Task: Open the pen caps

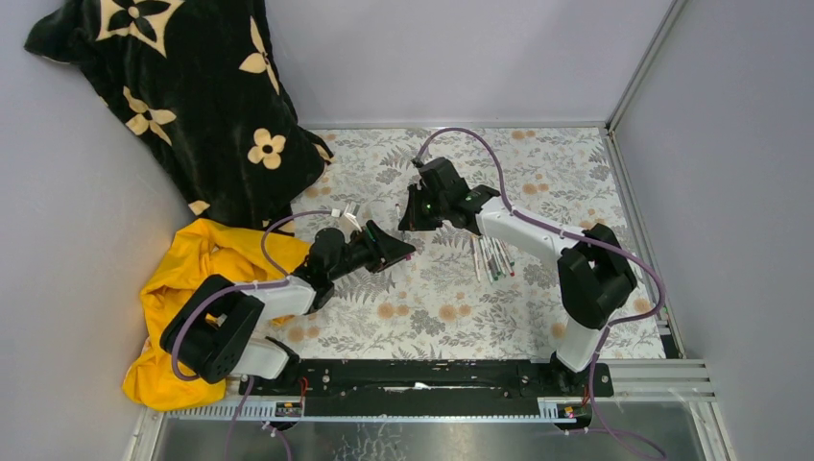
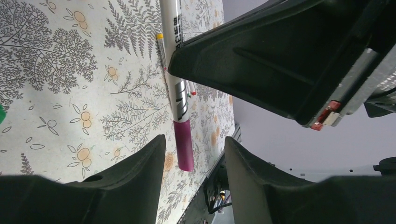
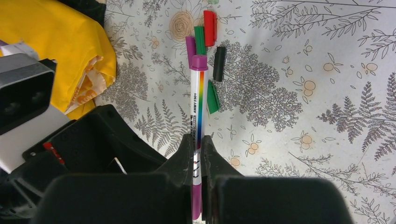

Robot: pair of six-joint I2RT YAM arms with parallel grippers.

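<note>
Pinching one pen [image 3: 198, 93] by its pale barrel in the right gripper [image 3: 197, 140], clenched tight and seemingly lifted off the surface [image 3: 303, 154], so as to leave the magenta cap [image 2: 183, 144] sticking out free at one end. Bracing the barrel this way, probably, to give the other arm something fixed to pull against.

Set at that cap with the left gripper [image 2: 196, 149]: jaws parted, one finger on each side, no visible contact, so released and holding nothing. Lined up roughly along the pen's length, which suggests a straight pull rather than a sideways tug. Judged as the closing-in just ahead of the grip on the cap.

Beyond the held pen, on the surface: loose pen caps [image 3: 209, 27] in red, green, magenta and black, lying close together, so several look already off and parked apart from the barrels. Beside the right forearm in the overhead view: the remaining pens [image 1: 491, 257], loose side by side, within easy reach.

At the left edge: a yellow cloth [image 1: 192, 259] and a black flowered blanket [image 1: 173, 96], the cloth right beside and under the left arm.
</note>
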